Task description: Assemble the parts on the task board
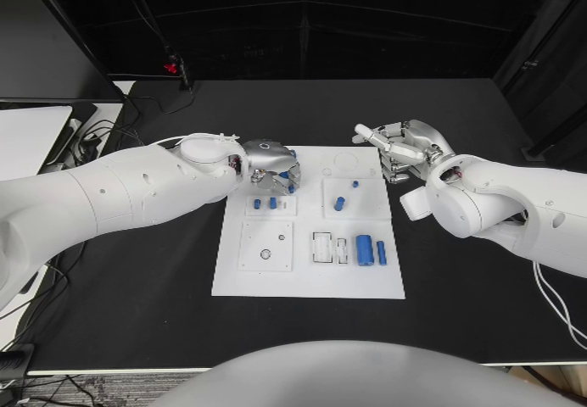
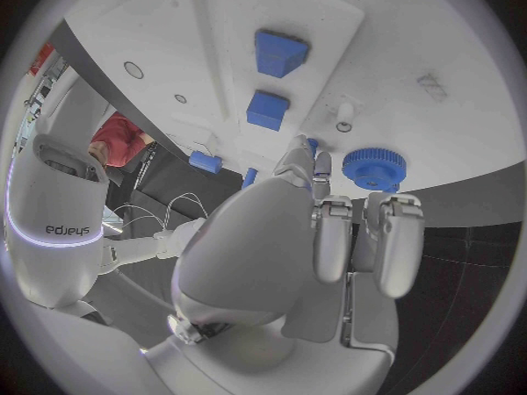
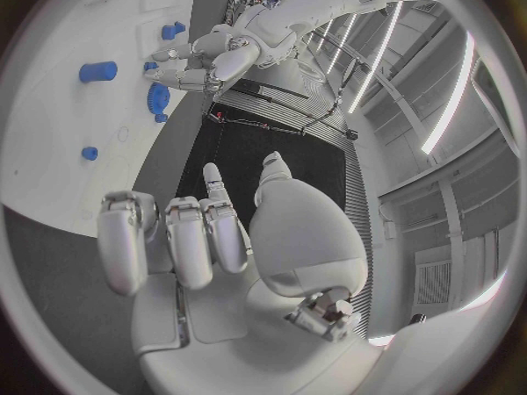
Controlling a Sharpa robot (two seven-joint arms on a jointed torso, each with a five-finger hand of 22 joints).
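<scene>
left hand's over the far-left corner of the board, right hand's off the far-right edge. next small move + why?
Probably lower the left hand to place the small blue part: its fingers hang just above the gear on the task board and appear to hold that part. The right hand is empty, off the board.

Setting: robotics lab or test bay. Evidence: black counter [image 1: 147, 305] carrying a white task board [image 1: 309, 284], dark curtained walls behind, loose cables [image 1: 104, 131] trailing off the counter's edge, long ceiling strip lights [image 3: 456, 88] and exposed structural framing overhead.
</scene>
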